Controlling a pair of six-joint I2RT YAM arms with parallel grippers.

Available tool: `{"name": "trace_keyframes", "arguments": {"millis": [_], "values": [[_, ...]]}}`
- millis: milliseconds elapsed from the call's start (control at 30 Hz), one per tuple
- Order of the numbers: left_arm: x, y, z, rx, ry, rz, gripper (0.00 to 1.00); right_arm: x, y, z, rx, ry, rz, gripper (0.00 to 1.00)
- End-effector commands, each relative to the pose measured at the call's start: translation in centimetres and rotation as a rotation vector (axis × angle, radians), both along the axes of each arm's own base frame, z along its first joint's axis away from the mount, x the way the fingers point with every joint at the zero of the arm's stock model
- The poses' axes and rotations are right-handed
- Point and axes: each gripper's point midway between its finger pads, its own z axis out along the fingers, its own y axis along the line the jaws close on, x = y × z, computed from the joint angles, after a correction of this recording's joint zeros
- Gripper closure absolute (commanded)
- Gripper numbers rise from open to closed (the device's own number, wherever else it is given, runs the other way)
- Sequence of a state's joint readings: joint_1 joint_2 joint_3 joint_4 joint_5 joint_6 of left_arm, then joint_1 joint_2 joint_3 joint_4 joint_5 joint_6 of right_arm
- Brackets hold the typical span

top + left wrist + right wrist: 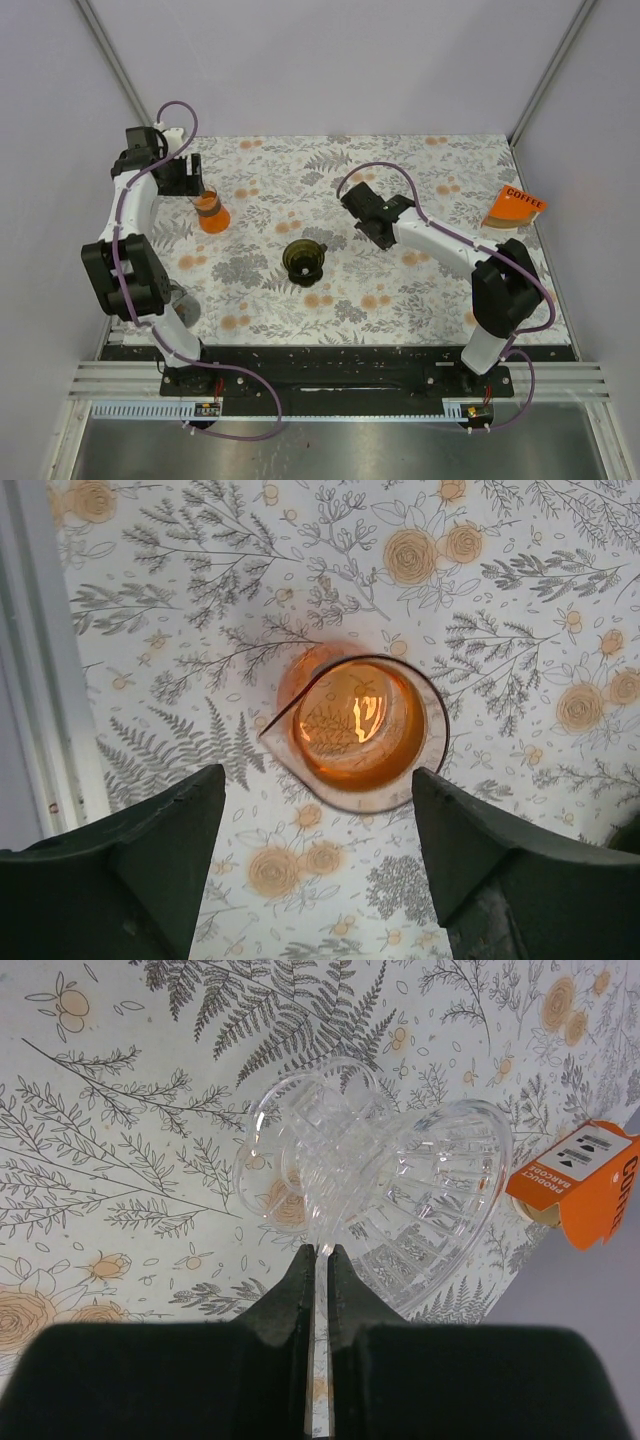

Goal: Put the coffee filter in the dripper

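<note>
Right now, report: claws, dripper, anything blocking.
Left claw open above orange carafe. Right claw shut on clear dripper. No filter in sight; orange coffee box far right.

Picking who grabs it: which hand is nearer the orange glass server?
Left. The left hand hangs open above the orange glass server; the right hand, pinching the clear dripper, is away at mid-table.

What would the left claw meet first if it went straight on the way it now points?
The orange glass carafe. It stands mouth-up, dead ahead between the fingers of the open left claw, so its rim likely comes first, with the patterned table beneath. How far off it is, the wrist view doesn't show.
</note>
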State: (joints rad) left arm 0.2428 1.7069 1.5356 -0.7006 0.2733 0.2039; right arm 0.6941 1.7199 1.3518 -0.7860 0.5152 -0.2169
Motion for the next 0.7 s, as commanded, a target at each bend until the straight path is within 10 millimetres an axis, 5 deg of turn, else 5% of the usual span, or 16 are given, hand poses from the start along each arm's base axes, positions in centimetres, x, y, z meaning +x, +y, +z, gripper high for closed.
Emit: {"name": "trace_keyframes", "arguments": {"millis": [0, 233, 467, 667], "values": [[3.2, -0.2, 0.1, -0.013, -0.026, 0.045, 0.21, 0.5, -0.9, 1.7, 0.009, -0.068, -0.028, 1.00], [4.9, -0.4, -2.2, 0.024, 0.032, 0.053, 0.30, 0.5, -1.0, 1.8, 0.008, -0.072, -0.030, 1.00], [3.7, -2.5, -4.4, -0.060, 0.089, -0.023, 0.71, 0.3, -1.4, 2.0, 0.014, -0.082, -0.036, 1.00], [2.7, -4.1, -5.3, -0.109, 0.125, -0.063, 0.92, 0.4, -1.8, 2.5, 0.010, -0.095, -0.044, 1.00]]}}
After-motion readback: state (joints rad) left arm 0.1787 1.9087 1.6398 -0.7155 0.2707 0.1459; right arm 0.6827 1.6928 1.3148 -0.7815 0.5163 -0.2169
